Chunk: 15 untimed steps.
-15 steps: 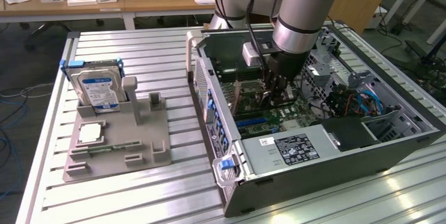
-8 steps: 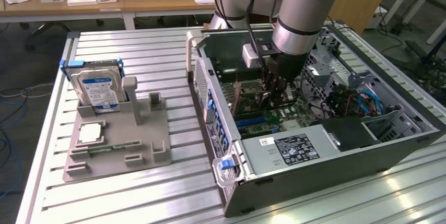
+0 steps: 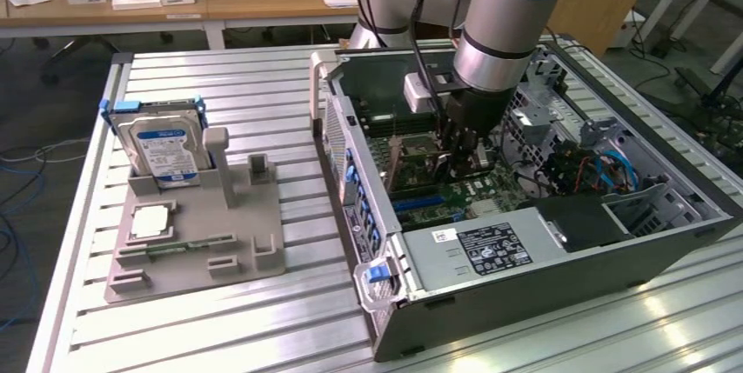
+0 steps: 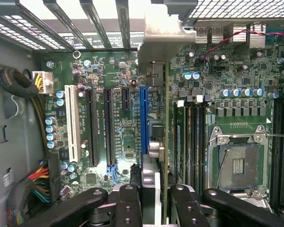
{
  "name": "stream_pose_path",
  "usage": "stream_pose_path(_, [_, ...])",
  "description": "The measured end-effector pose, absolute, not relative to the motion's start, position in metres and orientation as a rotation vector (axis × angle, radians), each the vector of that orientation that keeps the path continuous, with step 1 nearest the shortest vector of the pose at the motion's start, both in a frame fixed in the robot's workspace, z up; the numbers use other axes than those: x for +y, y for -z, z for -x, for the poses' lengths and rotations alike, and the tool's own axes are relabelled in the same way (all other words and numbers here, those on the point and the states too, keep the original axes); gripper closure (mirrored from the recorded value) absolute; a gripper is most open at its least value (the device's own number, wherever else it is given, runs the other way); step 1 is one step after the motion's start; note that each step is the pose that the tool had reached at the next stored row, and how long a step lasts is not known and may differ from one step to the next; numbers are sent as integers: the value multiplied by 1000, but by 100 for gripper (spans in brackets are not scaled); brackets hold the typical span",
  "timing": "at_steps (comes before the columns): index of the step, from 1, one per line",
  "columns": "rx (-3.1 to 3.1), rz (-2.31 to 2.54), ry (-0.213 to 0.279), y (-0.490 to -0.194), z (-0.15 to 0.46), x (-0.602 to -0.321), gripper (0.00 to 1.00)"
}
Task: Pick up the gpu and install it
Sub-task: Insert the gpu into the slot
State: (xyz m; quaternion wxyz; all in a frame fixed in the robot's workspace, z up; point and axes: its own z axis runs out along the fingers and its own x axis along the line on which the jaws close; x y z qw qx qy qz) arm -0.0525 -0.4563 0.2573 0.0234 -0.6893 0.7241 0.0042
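Green board: motherboard (image 4: 118, 118) lies face-up inside the open computer case (image 3: 650, 243); the arm reaches down into it from above.
Gripper: gripper (image 4: 150, 198) is narrowed onto the gpu, its black fingers (image 4: 128, 203) pressed on either face of the thin card. In the exterior view the gripper (image 3: 465, 157) hangs low over the board.
Gpu: gpu (image 4: 157, 123) is held edge-on and upright between the fingers, its silvery metal bracket (image 4: 163, 35) at the 12 o'clock end, against the slotted back wall of the case.
Gpu vs hand: card runs straight out from between the fingertips toward 12 o'clock, centred in the grip.
Slot: blue slot (image 4: 144, 118) sits just beside the card, on its 9 o'clock side; black slots (image 4: 92, 127) lie further toward 9 o'clock. Whether the card edge has entered any slot, I cannot tell.
Step in hand: my judgement is the install, with pickup done, since the card is off the grey tray (image 3: 261, 243).
Next move calls for: card edge square over its slot, bracket lined with the rear opening, an even straight press.
Left on tray: hard drive (image 3: 163, 151) stands at the tray's 11 o'clock corner; small square chip (image 3: 151, 219) lies nearer.
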Motion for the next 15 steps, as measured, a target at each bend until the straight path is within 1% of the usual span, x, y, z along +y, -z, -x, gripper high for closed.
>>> stream_pose_path(15, [2212, 2165, -18, -248, 63, -457, 72])
